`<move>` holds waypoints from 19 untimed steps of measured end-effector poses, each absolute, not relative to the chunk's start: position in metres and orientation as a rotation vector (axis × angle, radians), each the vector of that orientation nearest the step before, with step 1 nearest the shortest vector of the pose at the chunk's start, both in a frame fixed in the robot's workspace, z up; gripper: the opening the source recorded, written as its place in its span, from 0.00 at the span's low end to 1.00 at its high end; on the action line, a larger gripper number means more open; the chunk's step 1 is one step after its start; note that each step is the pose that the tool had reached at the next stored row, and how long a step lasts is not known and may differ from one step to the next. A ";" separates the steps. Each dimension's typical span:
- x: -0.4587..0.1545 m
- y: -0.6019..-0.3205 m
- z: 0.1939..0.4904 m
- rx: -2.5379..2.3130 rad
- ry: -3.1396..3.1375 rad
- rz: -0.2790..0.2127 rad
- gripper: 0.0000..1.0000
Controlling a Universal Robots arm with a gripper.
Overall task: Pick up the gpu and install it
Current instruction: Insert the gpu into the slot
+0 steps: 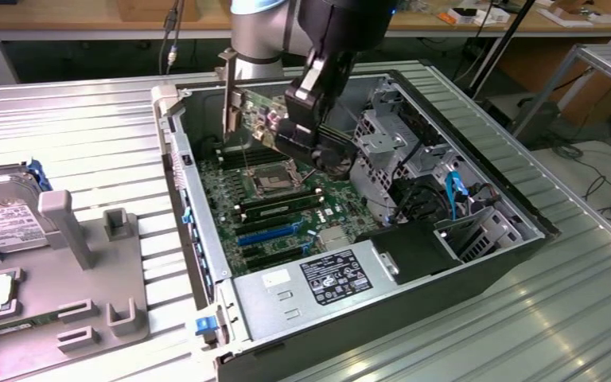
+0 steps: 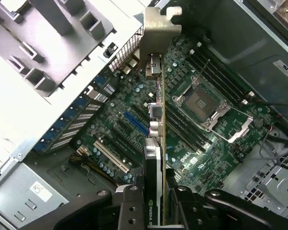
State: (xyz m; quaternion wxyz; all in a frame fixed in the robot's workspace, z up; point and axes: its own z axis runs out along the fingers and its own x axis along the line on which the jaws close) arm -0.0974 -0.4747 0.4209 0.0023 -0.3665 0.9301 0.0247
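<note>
The exterior view stands high and well off, looking steeply down across the ribbed table point(image 1: 83, 135) into the open computer case point(image 1: 181, 191) and taking in all of it; the wrist view sits close, sighting along the edge of the gpu point(image 2: 154, 143) onto the motherboard point(image 2: 115, 115); both views share that board and its CPU socket point(image 2: 204, 103).

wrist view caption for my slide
Gripper clamping the gpu on edge, silver bracket at its far end, above the motherboard inside the open computer case.
</note>
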 end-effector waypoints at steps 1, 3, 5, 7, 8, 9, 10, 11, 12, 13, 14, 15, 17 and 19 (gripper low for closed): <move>-0.097 -0.475 0.421 -1.169 2.910 0.077 0.27; -0.095 -0.475 0.421 -1.209 2.895 0.077 0.27; -0.093 -0.475 0.421 -1.271 2.869 0.078 0.27; -0.091 -0.475 0.421 -1.305 2.855 0.078 0.27; -0.091 -0.475 0.421 -1.325 2.845 0.078 0.27; -0.090 -0.475 0.421 -1.346 2.836 0.078 0.27; -0.089 -0.475 0.421 -1.371 2.825 0.078 0.27; -0.088 -0.475 0.421 -1.389 2.816 0.078 0.27; -0.088 -0.475 0.421 -1.412 2.805 0.078 0.27; -0.087 -0.475 0.421 -1.429 2.797 0.078 0.27; -0.087 -0.475 0.421 -1.452 2.786 0.078 0.27; -0.086 -0.475 0.421 -1.470 2.777 0.078 0.27; -0.085 -0.475 0.421 -1.525 2.748 0.078 0.27; -0.084 -0.475 0.421 -1.569 2.724 0.078 0.27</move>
